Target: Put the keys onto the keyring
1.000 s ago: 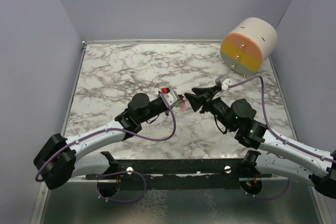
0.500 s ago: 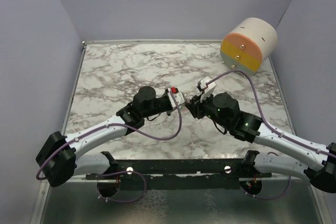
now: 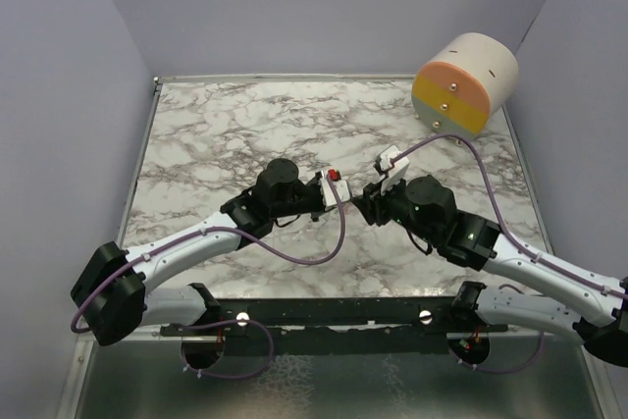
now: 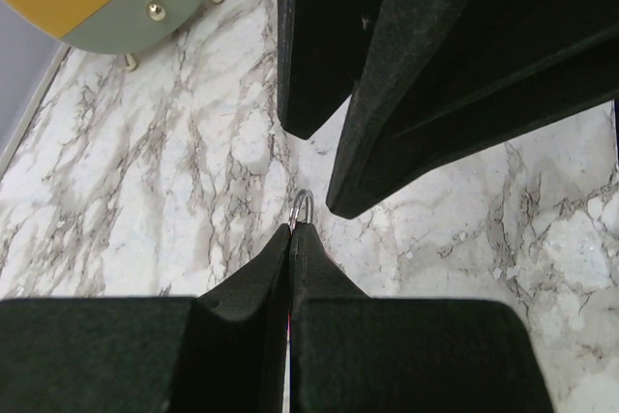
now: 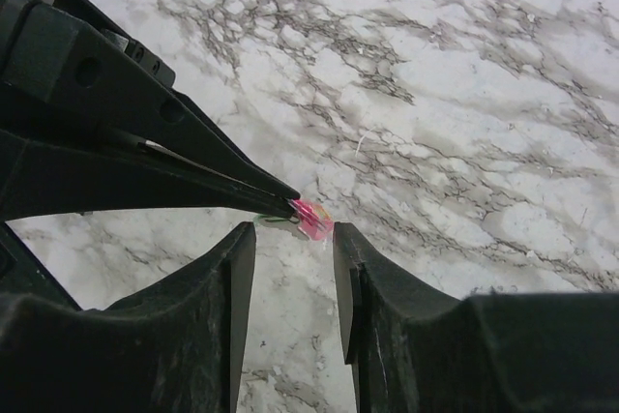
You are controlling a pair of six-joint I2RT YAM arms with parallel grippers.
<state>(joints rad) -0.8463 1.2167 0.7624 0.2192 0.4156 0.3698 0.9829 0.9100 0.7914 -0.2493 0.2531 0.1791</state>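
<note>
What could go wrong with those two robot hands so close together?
The left gripper pinches the keyring by only a sliver, so a nudge might knock it loose. The right gripper is open right by the tiny pink key; closing off-centre could push it away or bump the left gripper.

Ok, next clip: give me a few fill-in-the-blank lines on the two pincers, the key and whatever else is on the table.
1. The left pincer is ____ on a small metal keyring that pokes out of its tip.
2. The key at that tip, seen from the right wrist, is ____ in colour.
3. The right pincer, close to the key, is ____.
4. The banded drum sits at the table's far ____ corner.

Missing words: shut; pink; open; right.
</note>
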